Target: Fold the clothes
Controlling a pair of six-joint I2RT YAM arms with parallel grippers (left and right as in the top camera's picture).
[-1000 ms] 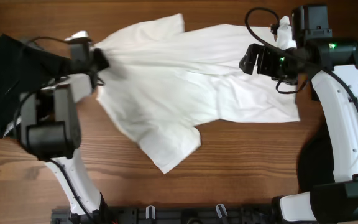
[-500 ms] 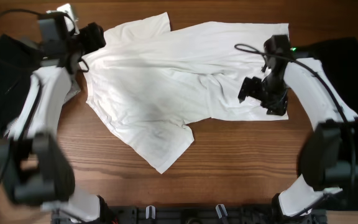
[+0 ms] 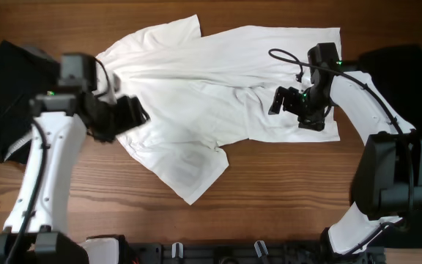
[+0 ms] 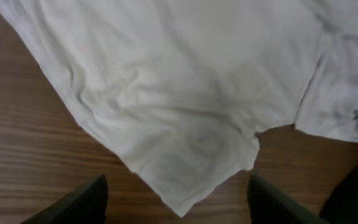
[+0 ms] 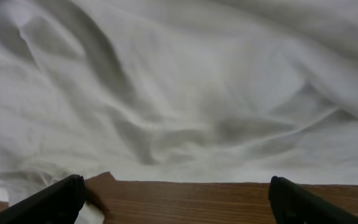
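Robot lab: 2 arms (image 3: 46,158), wood table (image 3: 284,198).

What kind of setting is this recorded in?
Probably a robot lab workbench: a wood-grain table, a left arm and right arm reaching over it, a white T-shirt spread out.

Soft, even light from above, large plain white cloth T-shirt (image 3: 196,88) bright, faint grey shadows in its folds, brown wooden table (image 3: 284,198) dull, wrist views slightly blurred.

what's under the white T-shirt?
Only the wooden table shows around the white T-shirt; anything beneath the spread cloth is hidden from every view.
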